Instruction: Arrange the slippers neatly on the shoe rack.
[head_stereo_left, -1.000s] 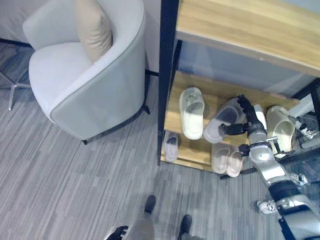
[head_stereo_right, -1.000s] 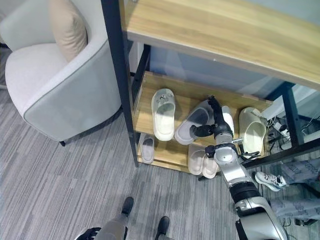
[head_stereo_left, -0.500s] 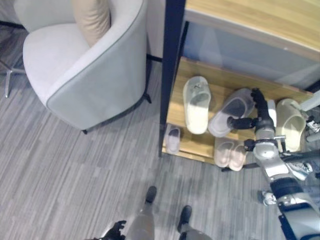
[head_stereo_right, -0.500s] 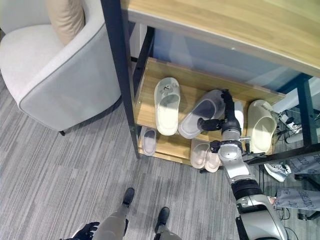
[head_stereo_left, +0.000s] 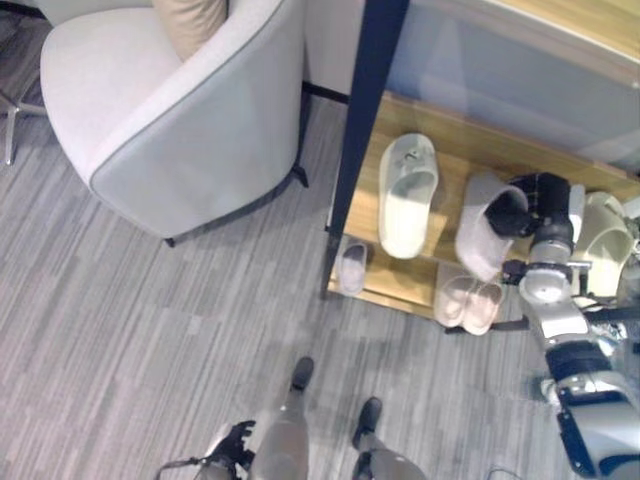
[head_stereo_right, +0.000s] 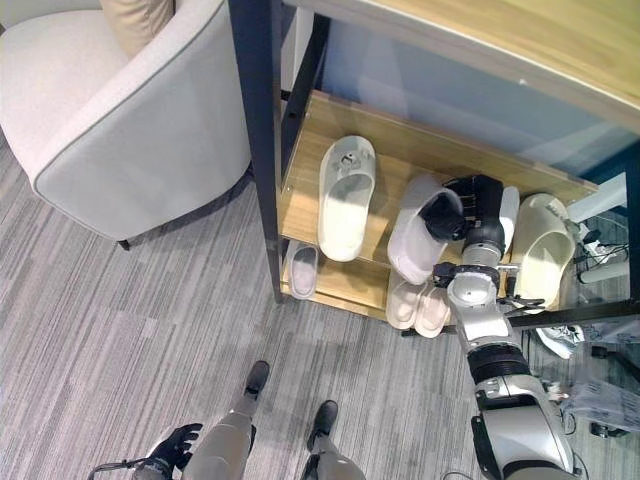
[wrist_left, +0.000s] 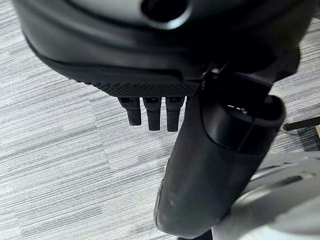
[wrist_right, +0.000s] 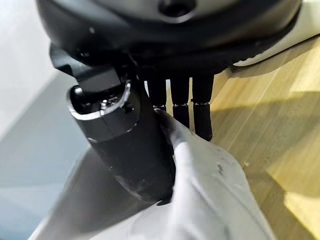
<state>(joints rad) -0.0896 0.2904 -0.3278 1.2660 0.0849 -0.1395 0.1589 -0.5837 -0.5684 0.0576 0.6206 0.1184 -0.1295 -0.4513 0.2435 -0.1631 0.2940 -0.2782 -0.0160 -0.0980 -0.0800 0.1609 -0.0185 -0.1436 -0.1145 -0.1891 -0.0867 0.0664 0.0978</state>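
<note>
The grey slipper (head_stereo_right: 418, 232) lies on the rack's upper shelf (head_stereo_right: 310, 150), near the middle of it, tilted with its toe toward the front edge. The right robot hand (head_stereo_right: 470, 205) is clamped on its heel end: in the right wrist view the thumb (wrist_right: 131, 145) presses on the slipper's upper while the fingers (wrist_right: 202, 111) reach down its other side. To its left on the same shelf sits a white slipper (head_stereo_right: 346, 197), lying flat and pointing front to back, a small gap apart from the grey one. To the right, just past the hand, another white slipper (head_stereo_right: 543, 251) rests near the shelf's right end, and a thin white object behind the hand is too hidden to identify. On the lower shelf (head_stereo_right: 362, 285) a small grey slipper (head_stereo_right: 300, 270) lies at the left end by the black post (head_stereo_right: 258, 130), and a pink pair (head_stereo_right: 420, 305) sits side by side, touching, at the front edge under the grey slipper.

The left robot hand (head_stereo_right: 175, 445) hangs low over the grey carpet (head_stereo_right: 120, 330), well away from the rack; its wrist view shows its fingers (wrist_left: 152, 112) straight and holding nothing. A pale armchair (head_stereo_right: 110, 130) stands left of the rack, close to the post.
</note>
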